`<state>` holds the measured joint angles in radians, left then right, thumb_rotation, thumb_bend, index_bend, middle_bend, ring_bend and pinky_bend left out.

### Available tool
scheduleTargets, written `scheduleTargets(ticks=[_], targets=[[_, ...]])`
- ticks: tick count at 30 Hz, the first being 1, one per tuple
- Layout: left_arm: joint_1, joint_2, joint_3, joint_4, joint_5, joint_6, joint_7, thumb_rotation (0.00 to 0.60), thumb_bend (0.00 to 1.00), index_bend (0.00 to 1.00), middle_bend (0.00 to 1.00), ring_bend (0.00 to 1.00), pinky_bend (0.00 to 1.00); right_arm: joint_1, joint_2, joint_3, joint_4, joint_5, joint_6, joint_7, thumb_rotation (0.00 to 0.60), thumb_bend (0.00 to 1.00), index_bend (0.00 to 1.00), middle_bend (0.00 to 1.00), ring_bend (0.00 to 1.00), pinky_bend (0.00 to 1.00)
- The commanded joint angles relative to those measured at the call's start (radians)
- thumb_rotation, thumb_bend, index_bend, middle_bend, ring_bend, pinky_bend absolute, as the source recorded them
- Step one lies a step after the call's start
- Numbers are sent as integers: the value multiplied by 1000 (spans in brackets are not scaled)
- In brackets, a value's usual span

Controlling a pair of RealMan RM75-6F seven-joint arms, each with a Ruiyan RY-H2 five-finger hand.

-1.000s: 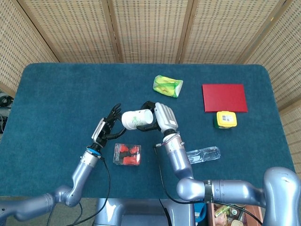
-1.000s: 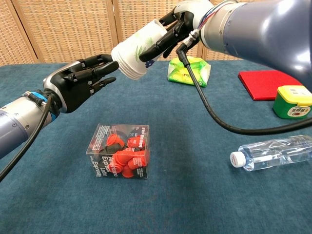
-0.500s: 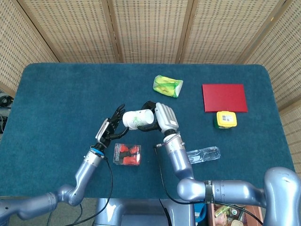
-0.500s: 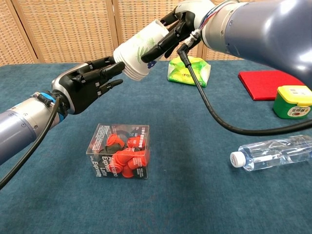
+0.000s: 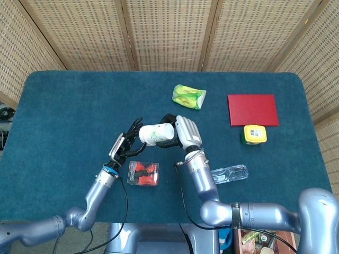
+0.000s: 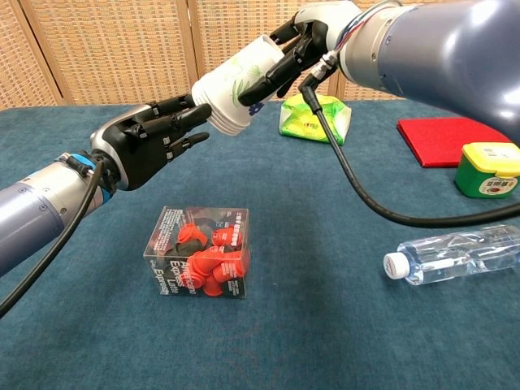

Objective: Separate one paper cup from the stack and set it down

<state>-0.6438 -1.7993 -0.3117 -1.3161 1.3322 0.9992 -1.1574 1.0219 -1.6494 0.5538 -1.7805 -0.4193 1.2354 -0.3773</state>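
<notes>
A white paper cup stack [image 5: 154,134] [image 6: 230,91] with green print is held sideways in the air, its rim end pointing to the robot's left. My right hand [image 5: 180,133] [image 6: 302,42] grips it around the base end. My left hand [image 5: 126,145] [image 6: 150,140] is open with its fingers stretched out, and the fingertips [image 6: 197,114] reach the cup's rim end. Whether they touch it is unclear.
A clear box of red and black pieces [image 5: 143,173] [image 6: 198,253] lies on the blue table [image 5: 63,106] below the hands. A plastic bottle [image 5: 229,173] [image 6: 452,253], green packet [image 5: 188,97] [image 6: 315,116], red book [image 5: 252,109] [image 6: 443,137] and yellow-green box [image 5: 253,134] [image 6: 488,170] lie to the right.
My left hand has moved toward the cup stack until its fingertips reach the rims. The right hand and the cups have shifted slightly.
</notes>
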Motion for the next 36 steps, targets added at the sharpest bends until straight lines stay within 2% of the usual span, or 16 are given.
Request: scheduleTargets(ticks=[1,11,23,30,36], targets=[[3,0,3,0,0,3,1,600,404,624,0,0,0,-1,2,0,0,0,0,1,600,187,783,648,514,744],[27,23,11,10,-1,19,3,600,407,645,8,0,0,-10,20,4,4,-1,0,1,600,187,783,648,514,744],[75,106,28,-26,2,52,48,600,407,651,22,0,0,-43,59,-12,-20,-9,12,1,600,187,783,648,514,744],[95,173,28,-72,-21,65,169,600,407,658,26,0,0,-84,93,-43,-46,-22,23,5,600,187,783,648,514,745],[121,298,42,-183,-71,42,351,600,407,663,35,0,0,-141,145,-105,-84,-64,40,-6,600,187,783,648,514,745]])
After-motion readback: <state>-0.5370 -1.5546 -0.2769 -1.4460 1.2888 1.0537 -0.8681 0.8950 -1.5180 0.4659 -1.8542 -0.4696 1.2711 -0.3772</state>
